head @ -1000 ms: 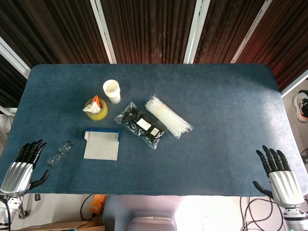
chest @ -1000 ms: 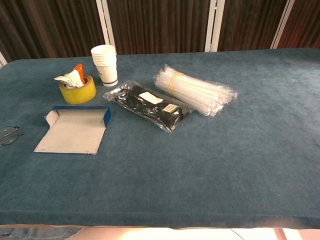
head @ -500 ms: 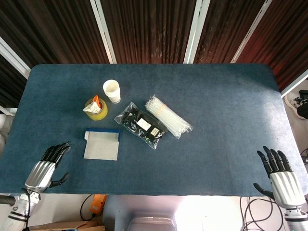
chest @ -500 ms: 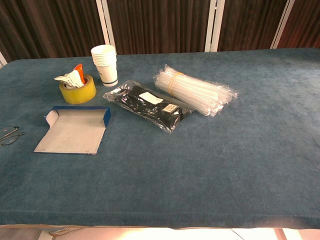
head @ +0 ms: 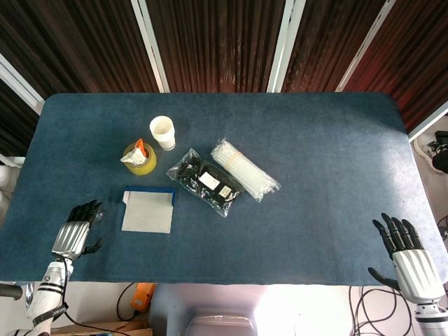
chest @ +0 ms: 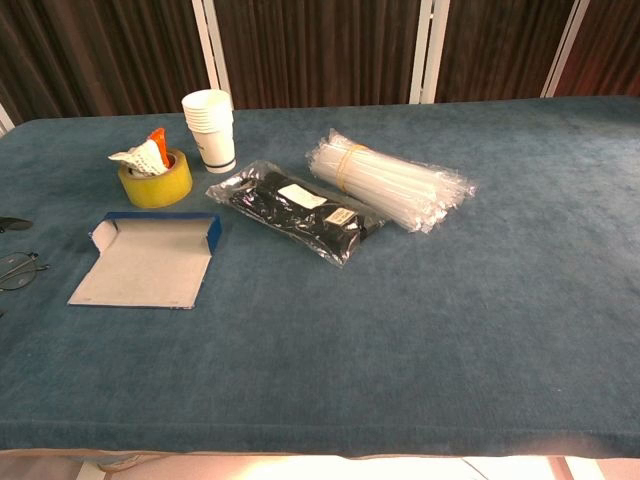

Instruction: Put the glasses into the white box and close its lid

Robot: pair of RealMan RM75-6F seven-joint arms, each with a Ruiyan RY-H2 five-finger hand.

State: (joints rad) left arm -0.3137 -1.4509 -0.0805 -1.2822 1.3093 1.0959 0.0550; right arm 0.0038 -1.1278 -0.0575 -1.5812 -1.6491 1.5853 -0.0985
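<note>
Table count: seven kinds of item, two hands.

One pair of glasses (chest: 18, 269), at the left edge in the chest view. One white box (head: 148, 210) with a blue rim, lid open flat. One stack of paper cups (chest: 210, 129); number in the stack cannot be told. One roll of yellow tape (chest: 156, 180), one crumpled orange-and-white wrapper (chest: 141, 155) sitting in it. One clear bag of black parts (head: 205, 181). One banded bundle of clear straws (head: 244, 169), too many to count. Two robot hands: left hand (head: 75, 229), right hand (head: 407, 260).
</note>
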